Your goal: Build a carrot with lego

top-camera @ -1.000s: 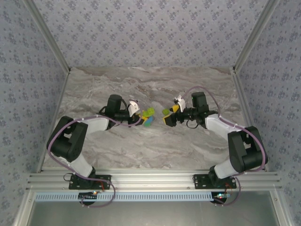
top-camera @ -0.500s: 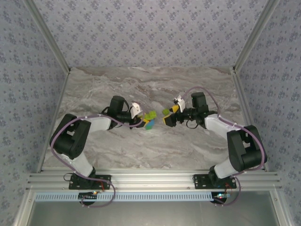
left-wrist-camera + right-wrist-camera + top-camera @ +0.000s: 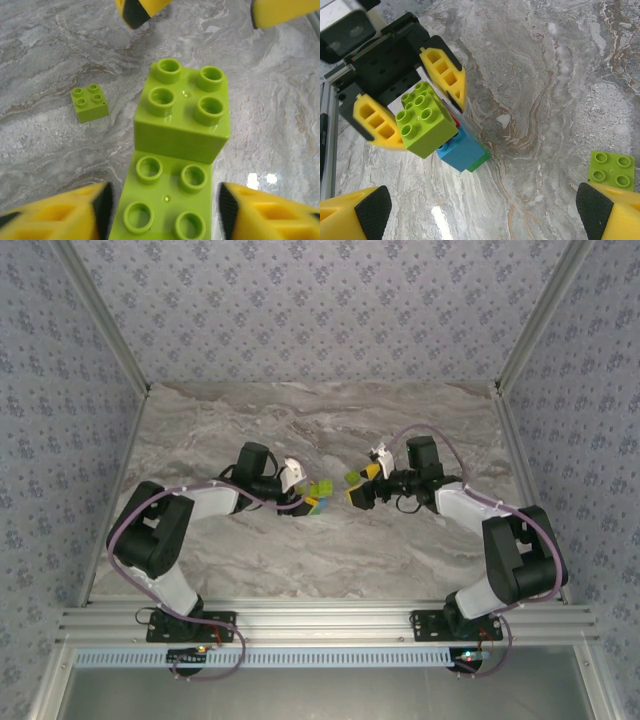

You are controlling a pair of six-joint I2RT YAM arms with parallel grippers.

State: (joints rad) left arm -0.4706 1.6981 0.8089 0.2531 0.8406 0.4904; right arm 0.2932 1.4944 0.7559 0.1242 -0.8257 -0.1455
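With the left jaws apart either side of the carrot, which rests on the worktop between the arms, I'd draw them straight back without brushing its lime top, the right jaws gaping empty near the loose lime brick.

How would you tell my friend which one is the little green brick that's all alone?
Look at the grey marble table, in the middle between the two arms. By the right gripper lies one little lime-green brick, studs up. All the other bricks are stacked in a tower between the fingers of the left gripper; this one is joined to nothing.
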